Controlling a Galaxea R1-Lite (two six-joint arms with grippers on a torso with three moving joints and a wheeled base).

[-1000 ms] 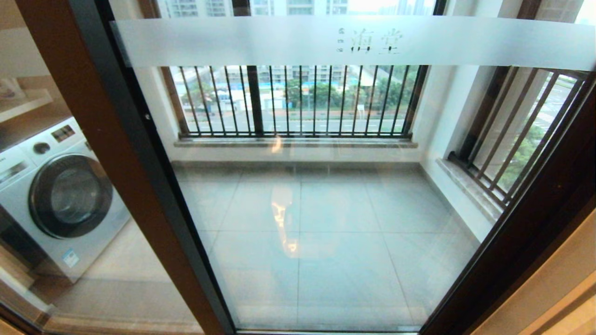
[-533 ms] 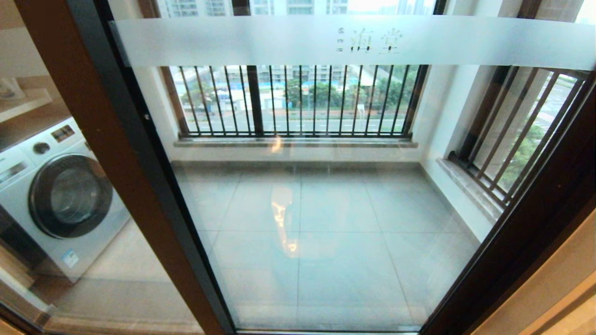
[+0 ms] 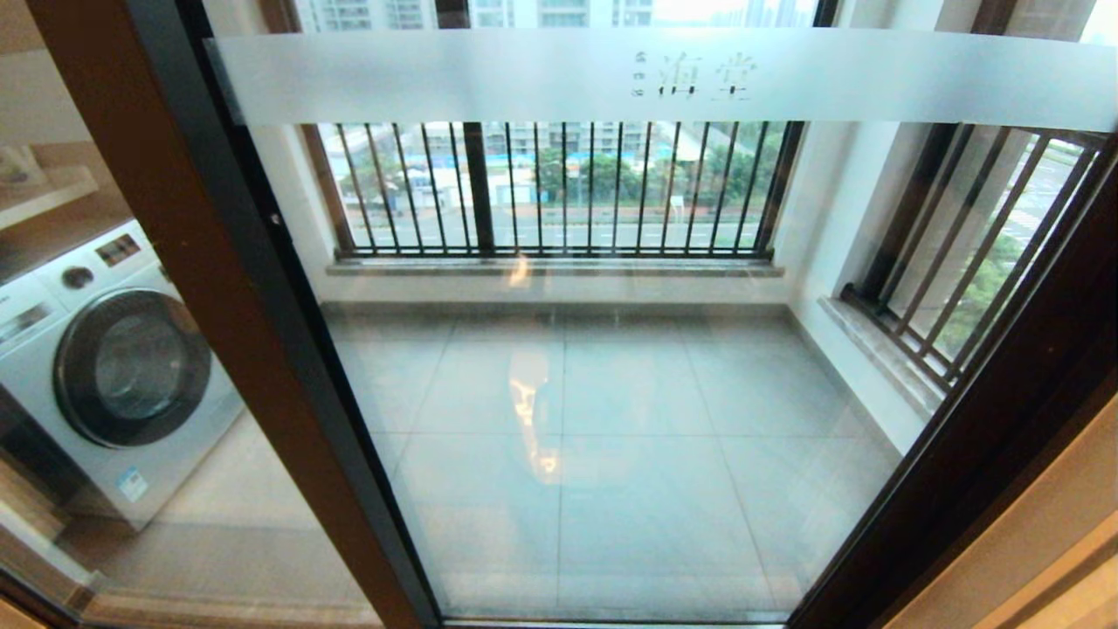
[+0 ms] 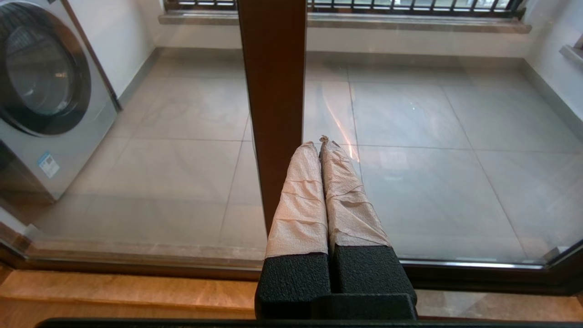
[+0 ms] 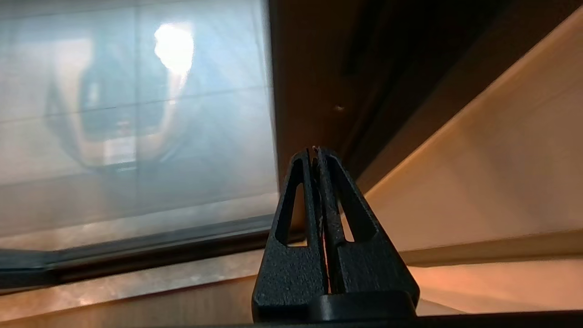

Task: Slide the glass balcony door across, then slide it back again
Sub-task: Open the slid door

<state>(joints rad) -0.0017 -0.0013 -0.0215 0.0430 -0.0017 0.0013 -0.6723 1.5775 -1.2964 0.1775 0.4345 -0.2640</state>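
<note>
The glass balcony door [image 3: 611,419] fills the head view, a clear pane in a dark brown frame with a frosted band [image 3: 664,79] of Chinese characters across its top. Its left stile [image 3: 288,349] slants down the left side, its right stile [image 3: 978,437] down the right. Neither arm shows in the head view. My left gripper [image 4: 318,142], fingers wrapped in beige tape, is shut and empty, low beside a brown stile [image 4: 275,114]. My right gripper [image 5: 314,152] is shut and empty, low near the door's right stile [image 5: 309,91].
A white washing machine [image 3: 105,367] stands behind the left glass panel. Beyond the door lie the grey tiled balcony floor [image 3: 629,393] and black railings [image 3: 559,188]. A beige wall [image 5: 492,159] rises to the right. A stone threshold [image 4: 136,291] runs along the door's foot.
</note>
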